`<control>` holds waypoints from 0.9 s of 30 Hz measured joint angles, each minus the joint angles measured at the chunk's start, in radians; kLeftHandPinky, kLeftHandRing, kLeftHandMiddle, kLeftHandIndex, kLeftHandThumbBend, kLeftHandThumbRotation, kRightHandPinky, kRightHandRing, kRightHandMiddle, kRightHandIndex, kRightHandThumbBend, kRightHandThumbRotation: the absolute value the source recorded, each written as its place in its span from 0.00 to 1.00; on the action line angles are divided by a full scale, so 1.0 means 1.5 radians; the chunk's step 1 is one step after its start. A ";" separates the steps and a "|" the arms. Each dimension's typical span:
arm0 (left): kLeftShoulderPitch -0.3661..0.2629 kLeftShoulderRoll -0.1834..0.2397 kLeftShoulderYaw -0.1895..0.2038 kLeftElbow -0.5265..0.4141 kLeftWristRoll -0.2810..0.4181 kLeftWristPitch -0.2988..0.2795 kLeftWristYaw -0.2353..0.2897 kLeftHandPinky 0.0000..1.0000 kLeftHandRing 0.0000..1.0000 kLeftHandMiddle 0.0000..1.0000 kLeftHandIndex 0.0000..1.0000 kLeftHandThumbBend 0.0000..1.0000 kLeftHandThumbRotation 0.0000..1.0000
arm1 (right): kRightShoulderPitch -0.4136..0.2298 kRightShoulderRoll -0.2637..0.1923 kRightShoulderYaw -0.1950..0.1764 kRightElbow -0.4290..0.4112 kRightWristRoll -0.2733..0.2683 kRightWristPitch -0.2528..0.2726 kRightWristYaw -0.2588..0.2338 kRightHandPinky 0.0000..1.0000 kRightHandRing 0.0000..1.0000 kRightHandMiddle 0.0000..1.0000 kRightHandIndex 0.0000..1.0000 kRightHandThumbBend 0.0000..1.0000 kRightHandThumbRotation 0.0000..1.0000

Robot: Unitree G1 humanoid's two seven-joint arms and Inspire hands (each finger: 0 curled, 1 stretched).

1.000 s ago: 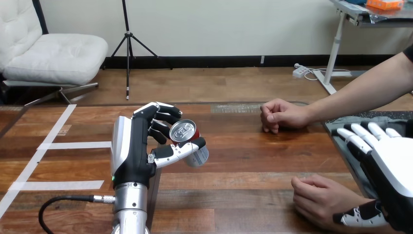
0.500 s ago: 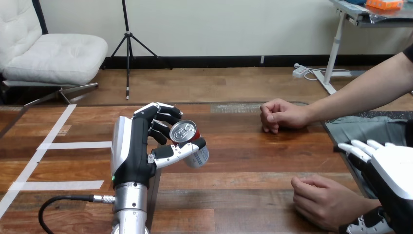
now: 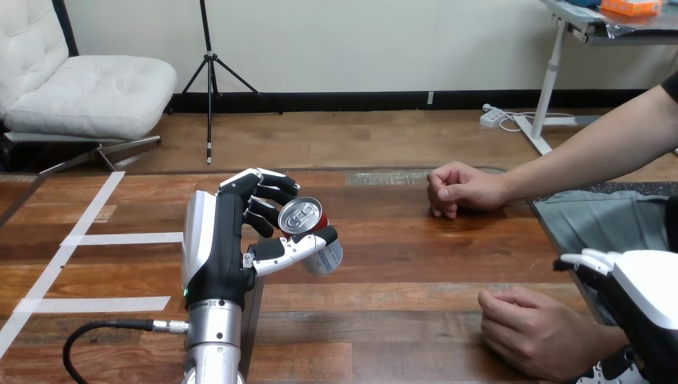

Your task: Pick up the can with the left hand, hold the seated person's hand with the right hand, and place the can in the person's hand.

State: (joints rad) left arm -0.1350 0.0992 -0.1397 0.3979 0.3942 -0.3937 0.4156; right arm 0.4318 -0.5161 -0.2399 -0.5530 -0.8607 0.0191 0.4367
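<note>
Red-and-silver metal can (image 3: 304, 218) sits in the curled fingers (image 3: 268, 194) of the left hand (image 3: 212, 248) above the wooden worktop (image 3: 400, 256), so the right hand (image 3: 652, 300), its fingers straight, should close gently round the person's near hand (image 3: 536, 332) first.

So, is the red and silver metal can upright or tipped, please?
Tipped: the red and silver can, gripped in the left hand, shows its round lid to the head view while its body slants down-right.

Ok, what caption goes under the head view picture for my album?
Left robot hand grips the can; right robot hand sits beside the person's hand at the view's lower right.
</note>
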 measured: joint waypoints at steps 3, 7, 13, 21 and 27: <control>0.000 0.000 0.000 0.000 0.000 0.000 0.000 0.34 0.41 0.47 0.51 0.71 0.00 | -0.003 -0.001 0.003 0.006 0.000 0.004 0.005 0.85 0.90 0.89 0.84 0.94 0.05; 0.000 0.000 0.000 0.000 0.000 0.000 0.000 0.34 0.40 0.47 0.51 0.71 0.00 | -0.007 -0.002 0.005 0.014 -0.001 0.008 0.010 0.84 0.89 0.89 0.83 0.94 0.06; 0.000 0.000 0.000 0.000 0.000 0.000 0.000 0.34 0.40 0.47 0.51 0.71 0.00 | -0.010 -0.007 0.006 0.026 -0.006 0.011 0.013 0.84 0.89 0.89 0.84 0.93 0.07; 0.000 0.000 0.001 0.000 0.000 0.000 0.000 0.34 0.40 0.47 0.50 0.71 0.00 | -0.012 -0.026 0.010 0.040 -0.009 0.017 0.025 0.84 0.90 0.90 0.85 0.91 0.09; 0.000 0.000 0.001 0.000 0.000 0.000 -0.002 0.34 0.40 0.47 0.50 0.71 0.00 | -0.015 -0.033 0.015 0.050 -0.009 0.023 0.030 0.84 0.90 0.90 0.85 0.91 0.10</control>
State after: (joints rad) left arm -0.1350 0.0998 -0.1380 0.3979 0.3936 -0.3937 0.4133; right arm 0.4098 -0.5662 -0.2175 -0.4778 -0.8746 0.0534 0.4810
